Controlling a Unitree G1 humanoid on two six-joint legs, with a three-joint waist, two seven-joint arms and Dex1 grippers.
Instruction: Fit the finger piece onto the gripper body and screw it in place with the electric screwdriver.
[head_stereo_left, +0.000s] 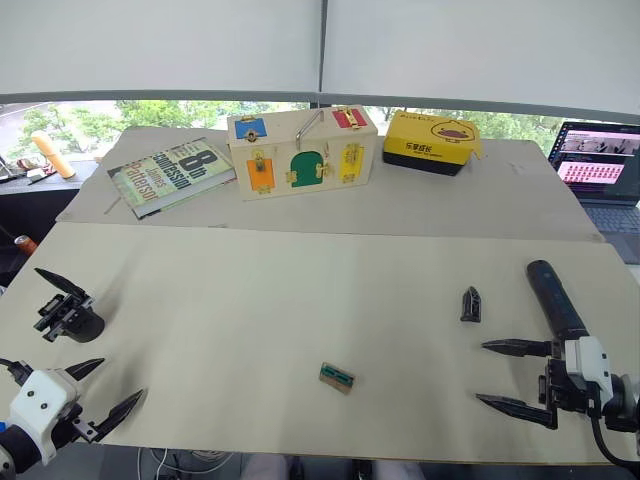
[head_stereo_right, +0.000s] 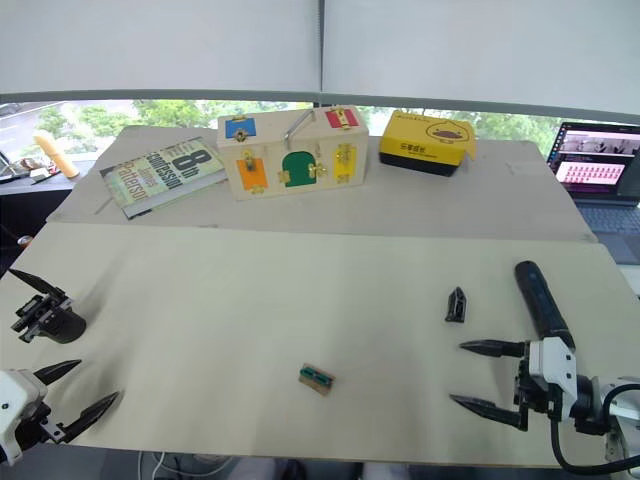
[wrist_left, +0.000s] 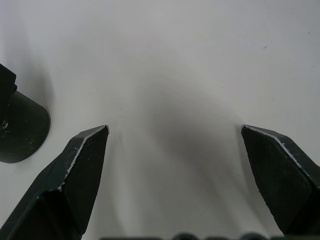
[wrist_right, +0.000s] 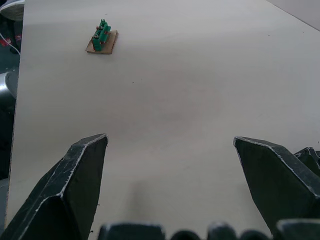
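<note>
Standing at the far left of the table (head_stereo_left: 300, 300), the gripper body (head_stereo_left: 68, 313) rests on its round base with its pointed finger up; just in front of it, near the table edge, the left gripper (head_stereo_left: 104, 389) hovers with its fingers spread apart and nothing between them; a small green-topped block (head_stereo_left: 337, 377) lies near the front middle; further right the finger piece (head_stereo_left: 471, 304) lies alone on the surface; the electric screwdriver (head_stereo_left: 555, 296) lies beside it, and the right gripper (head_stereo_left: 498, 374) sits at its near end, fingers wide apart, holding nothing.
</note>
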